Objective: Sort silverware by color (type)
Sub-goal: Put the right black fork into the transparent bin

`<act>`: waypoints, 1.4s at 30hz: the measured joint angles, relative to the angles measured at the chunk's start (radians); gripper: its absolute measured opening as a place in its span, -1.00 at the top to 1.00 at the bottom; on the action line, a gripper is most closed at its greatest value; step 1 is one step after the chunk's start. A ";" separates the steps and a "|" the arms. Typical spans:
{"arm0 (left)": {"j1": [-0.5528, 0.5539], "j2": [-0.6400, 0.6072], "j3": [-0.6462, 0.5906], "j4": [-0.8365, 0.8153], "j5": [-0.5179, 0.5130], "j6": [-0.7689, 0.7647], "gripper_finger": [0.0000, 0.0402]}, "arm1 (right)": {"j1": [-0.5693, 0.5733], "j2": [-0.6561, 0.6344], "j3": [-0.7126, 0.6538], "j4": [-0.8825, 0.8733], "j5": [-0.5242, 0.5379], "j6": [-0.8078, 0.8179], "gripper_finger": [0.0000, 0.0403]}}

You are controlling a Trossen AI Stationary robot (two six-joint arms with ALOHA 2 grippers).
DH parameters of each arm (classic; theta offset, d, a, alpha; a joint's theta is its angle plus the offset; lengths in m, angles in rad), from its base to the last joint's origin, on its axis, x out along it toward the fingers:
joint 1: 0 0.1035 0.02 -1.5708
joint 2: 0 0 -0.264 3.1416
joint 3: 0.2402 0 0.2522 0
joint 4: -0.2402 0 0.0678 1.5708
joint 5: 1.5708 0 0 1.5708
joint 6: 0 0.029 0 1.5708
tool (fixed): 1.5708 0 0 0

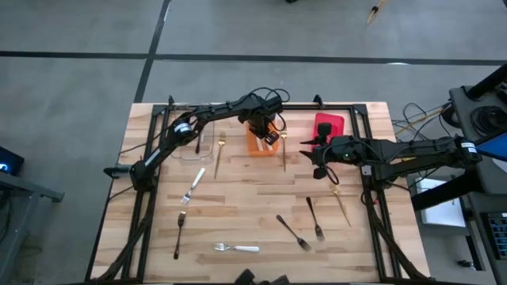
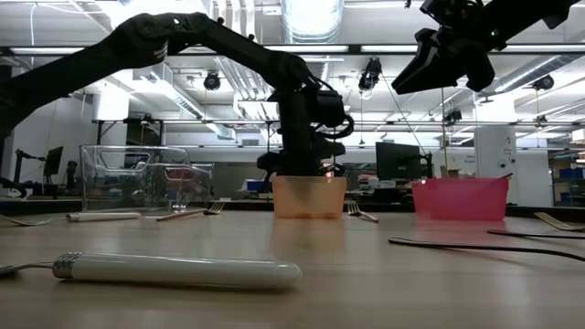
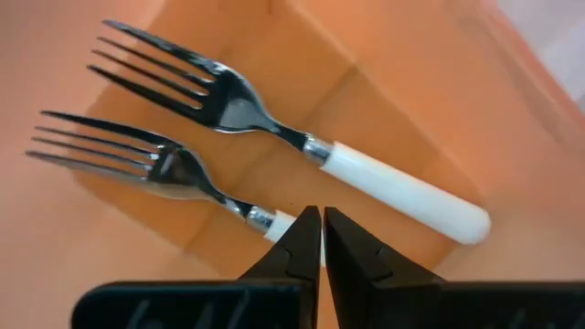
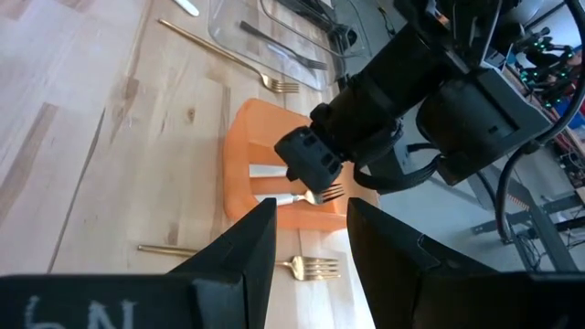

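White-handled forks are lying lengthwise in the orange bin directly beneath the left gripper, whose fingers are pressing together, empty.

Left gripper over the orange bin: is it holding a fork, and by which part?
No. The left gripper is shut and empty over a white-handled fork inside the orange bin.

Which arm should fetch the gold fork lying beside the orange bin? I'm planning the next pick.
Right, probably. The right gripper hangs open just beside that gold fork, while the left gripper is down in the orange bin, shut over two white-handled forks.
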 joint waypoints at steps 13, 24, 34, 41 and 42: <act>0.002 0.000 -0.001 0.092 -0.097 0.046 1.00 | 0.000 0.000 0.000 -0.001 0.000 0.000 0.37; 0.014 0.000 -0.002 0.077 -0.090 0.110 1.00 | 0.000 0.000 0.000 -0.001 0.002 0.000 0.37; 0.039 0.000 -0.002 0.065 -0.024 0.130 1.00 | 0.000 0.000 0.000 -0.002 0.003 0.000 0.37; 0.039 0.000 -0.002 0.055 0.005 0.088 1.00 | 0.000 0.000 0.000 -0.002 0.003 0.000 0.37; 0.039 0.000 -0.002 0.048 0.027 0.079 1.00 | 0.000 0.000 0.000 -0.002 0.003 0.000 0.37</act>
